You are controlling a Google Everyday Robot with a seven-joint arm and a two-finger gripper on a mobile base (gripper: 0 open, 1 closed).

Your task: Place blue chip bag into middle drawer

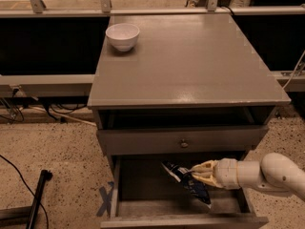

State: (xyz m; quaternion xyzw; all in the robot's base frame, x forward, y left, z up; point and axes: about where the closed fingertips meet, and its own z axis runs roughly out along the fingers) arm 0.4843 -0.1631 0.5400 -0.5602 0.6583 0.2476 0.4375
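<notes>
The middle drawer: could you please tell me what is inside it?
Inside the middle drawer is the blue chip bag, held by the gripper reaching in from the image's right. The visible floor is bare; the floor beneath bag and gripper is covered.

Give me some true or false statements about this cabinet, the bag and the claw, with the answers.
The white bowl sits on the cabinet top. True.
The claw reaches in from the left. False: it comes in from the right, holding the blue chip bag.
The blue chip bag is inside the open middle drawer. True.
The drawer front with the round knob is pulled out. False: it is shut.
</notes>
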